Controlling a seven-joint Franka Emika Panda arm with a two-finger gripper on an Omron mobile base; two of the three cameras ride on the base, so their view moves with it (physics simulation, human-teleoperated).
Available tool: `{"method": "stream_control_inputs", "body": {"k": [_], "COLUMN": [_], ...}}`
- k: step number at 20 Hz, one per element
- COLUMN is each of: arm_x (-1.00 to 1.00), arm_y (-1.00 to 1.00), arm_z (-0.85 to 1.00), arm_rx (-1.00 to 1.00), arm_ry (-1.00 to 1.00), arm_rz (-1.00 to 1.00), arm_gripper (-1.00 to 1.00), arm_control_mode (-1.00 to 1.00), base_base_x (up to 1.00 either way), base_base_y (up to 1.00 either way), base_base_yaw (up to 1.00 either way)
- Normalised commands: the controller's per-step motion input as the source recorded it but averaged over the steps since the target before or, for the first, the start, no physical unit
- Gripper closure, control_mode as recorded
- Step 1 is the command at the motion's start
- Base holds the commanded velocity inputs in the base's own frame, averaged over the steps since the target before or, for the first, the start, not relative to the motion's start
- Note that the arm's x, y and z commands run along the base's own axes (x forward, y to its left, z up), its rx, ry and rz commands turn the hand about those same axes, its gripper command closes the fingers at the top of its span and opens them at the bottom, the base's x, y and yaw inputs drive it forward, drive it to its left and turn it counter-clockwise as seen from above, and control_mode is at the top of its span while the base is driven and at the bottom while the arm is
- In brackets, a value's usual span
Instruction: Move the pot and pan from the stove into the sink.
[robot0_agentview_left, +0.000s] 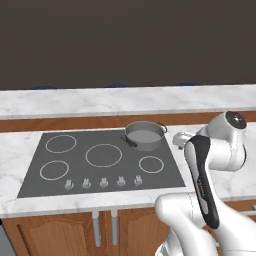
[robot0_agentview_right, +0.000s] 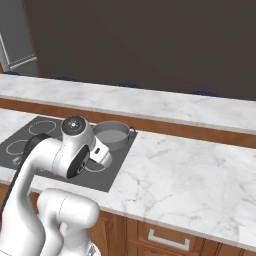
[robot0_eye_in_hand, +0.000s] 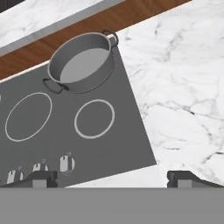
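Your inventory, operator:

Item one: pot (robot0_agentview_left: 145, 135), grey metal, empty, upright on the back right corner of the stove (robot0_agentview_left: 100, 172), with two dark loop handles.

Item two: stove, dark cooktop set into the white marble counter (robot0_agentview_right: 200, 170), with white burner rings (robot0_eye_in_hand: 94, 118) and a row of silver knobs (robot0_agentview_left: 103, 182) along its front edge.

Item three: your pincer (robot0_eye_in_hand: 113, 178), fingers spread wide, holding nothing, above the stove's front right corner, well apart from the pot.
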Motion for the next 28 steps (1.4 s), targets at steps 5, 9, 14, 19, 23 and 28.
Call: {"method": "stream_control_inputs", "body": {"k": [5,9,14,19,23,28], "arm_x": [0.57,0.72,0.77,0.7,0.54,0.39], "arm_y": [0.05,0.05,0.05,0.08,0.11,0.12], "arm_z": [0.0,0.0,0.0,0.0,0.0,0.0], "arm_rx": [0.02,0.07,0.06,0.02,0.0,0.0], "arm_ry": [0.0,0.0,0.0,0.03,0.04,0.06], "arm_rz": [0.0,0.0,0.0,-0.01,-0.05,-0.1], "arm_gripper": [-1.0,-1.0,-1.0,-1.0,-1.0,-1.0], "arm_control_mode": [-1.0,-1.0,-1.0,-1.0,-1.0,-1.0], "base_base_x": [0.0,0.0,0.0,0.0,0.0,0.0], "base_base_y": [0.0,0.0,0.0,0.0,0.0,0.0], "base_base_yaw": [0.0,0.0,0.0,0.0,0.0,0.0]}}
